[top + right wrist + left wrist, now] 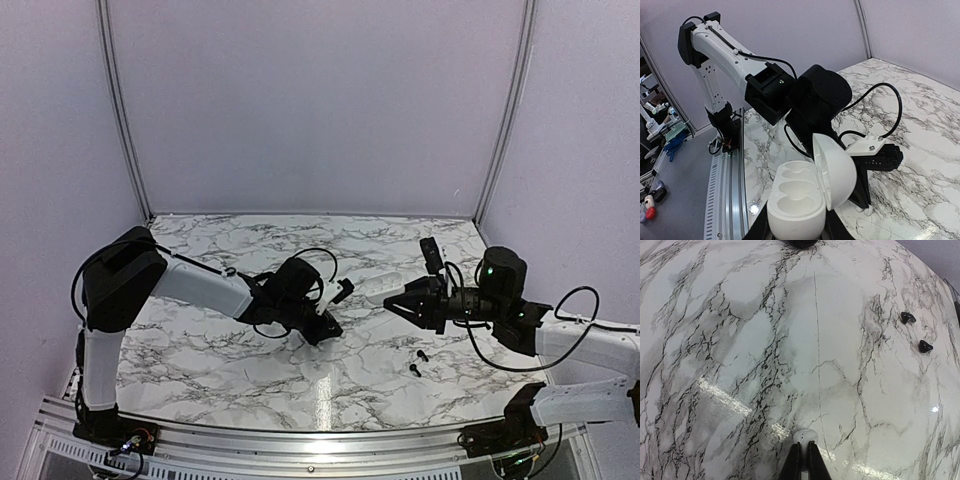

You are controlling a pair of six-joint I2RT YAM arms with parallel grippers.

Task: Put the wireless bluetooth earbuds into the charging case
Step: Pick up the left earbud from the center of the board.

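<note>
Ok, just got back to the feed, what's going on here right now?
The left pincer is shut down at the marble table, pinching what looks like a white earbud at its tips. The right pincer holds the white charging case with its lid open and both wells empty. Two black earbuds lie loose on the table, nearer the right arm.

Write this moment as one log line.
left claw: shut on white earbud | right claw: holds open charging case | black earbuds: on table
</note>
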